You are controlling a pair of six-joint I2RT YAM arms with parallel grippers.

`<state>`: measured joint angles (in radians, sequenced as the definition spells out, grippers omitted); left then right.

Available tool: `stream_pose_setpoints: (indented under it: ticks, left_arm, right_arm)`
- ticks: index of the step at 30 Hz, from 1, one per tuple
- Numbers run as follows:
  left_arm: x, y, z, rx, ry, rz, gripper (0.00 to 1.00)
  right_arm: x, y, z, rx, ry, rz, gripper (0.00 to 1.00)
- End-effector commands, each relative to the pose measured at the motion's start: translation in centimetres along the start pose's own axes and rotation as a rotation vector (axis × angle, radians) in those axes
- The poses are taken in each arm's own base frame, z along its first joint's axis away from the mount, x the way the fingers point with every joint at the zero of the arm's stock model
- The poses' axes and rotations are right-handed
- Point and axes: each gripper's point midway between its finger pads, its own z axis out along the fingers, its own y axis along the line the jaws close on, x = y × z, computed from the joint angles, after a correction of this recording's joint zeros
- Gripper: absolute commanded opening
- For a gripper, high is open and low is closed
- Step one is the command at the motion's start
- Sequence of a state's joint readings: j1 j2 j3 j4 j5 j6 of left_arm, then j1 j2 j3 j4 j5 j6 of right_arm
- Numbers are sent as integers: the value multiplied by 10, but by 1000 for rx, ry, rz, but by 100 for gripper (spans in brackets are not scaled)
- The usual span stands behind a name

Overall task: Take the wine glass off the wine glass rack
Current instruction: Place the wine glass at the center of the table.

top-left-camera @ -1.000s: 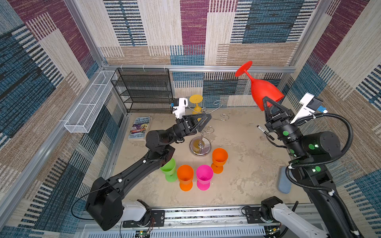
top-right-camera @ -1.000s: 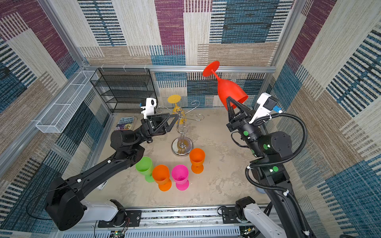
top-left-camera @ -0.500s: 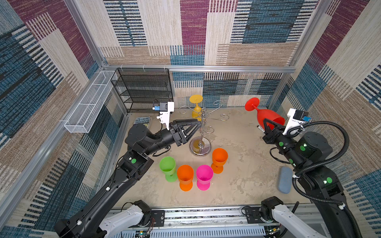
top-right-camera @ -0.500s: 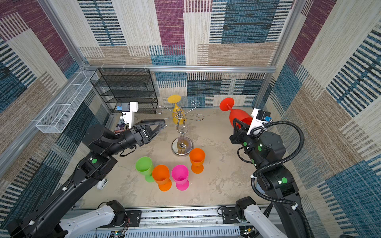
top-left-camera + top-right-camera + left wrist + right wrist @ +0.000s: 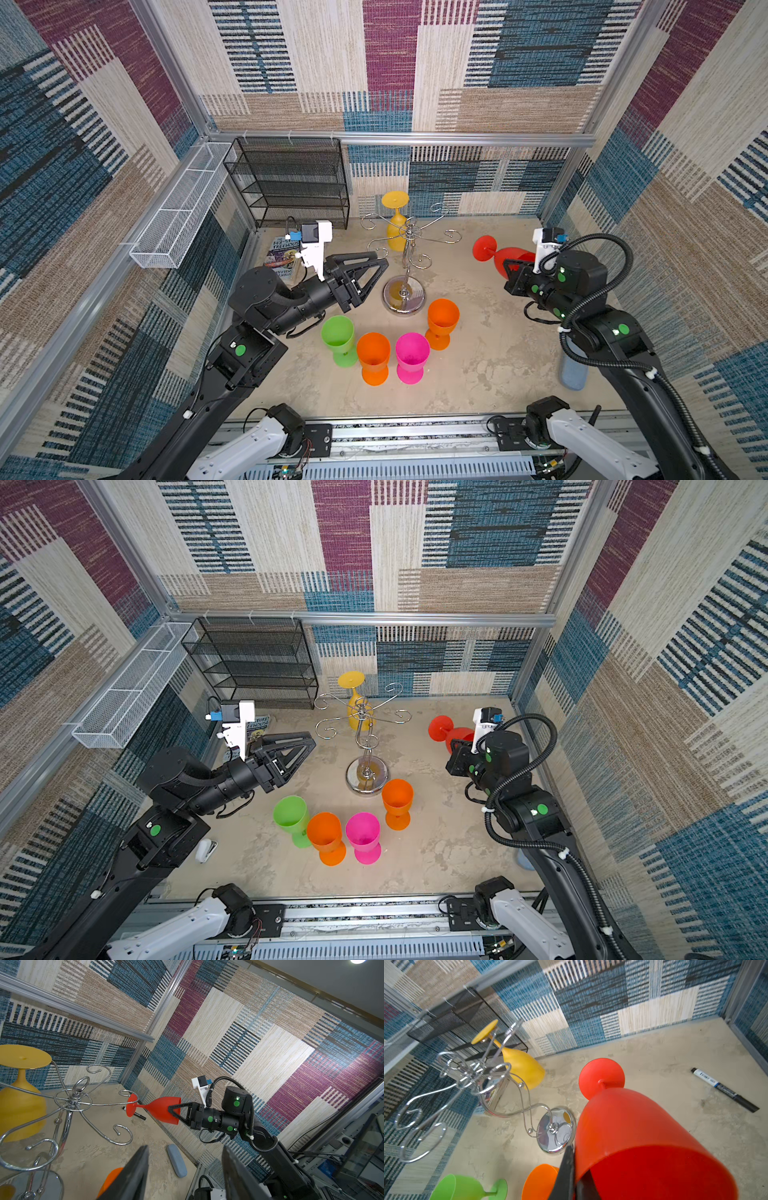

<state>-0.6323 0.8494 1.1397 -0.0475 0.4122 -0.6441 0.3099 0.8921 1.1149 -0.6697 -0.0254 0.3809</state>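
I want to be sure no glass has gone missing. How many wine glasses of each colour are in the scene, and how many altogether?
yellow wine glass: 1
red wine glass: 1
green wine glass: 1
pink wine glass: 1
orange wine glasses: 2
Total: 6

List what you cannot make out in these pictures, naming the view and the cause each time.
Book title: both top views, partly behind the left wrist camera.
Blue case: both top views, partly behind the right arm.
Marker lettering: right wrist view, too small.
White thing by the left arm: a top view, too small to name.
Rack arms: right wrist view, blurred.
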Motion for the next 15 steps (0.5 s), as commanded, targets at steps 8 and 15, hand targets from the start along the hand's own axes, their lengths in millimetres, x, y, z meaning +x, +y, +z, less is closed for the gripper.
stream_pose_setpoints:
  ticks: [8,15]
  left_arm:
    - [6,6,-4,-24,5,52,59]
    - [9,8,-2,-26,18,50,59]
  right_arm:
    - [52,-2,55,-28,264,-66,0]
    - [87,-9,78,-33,395,-94,0]
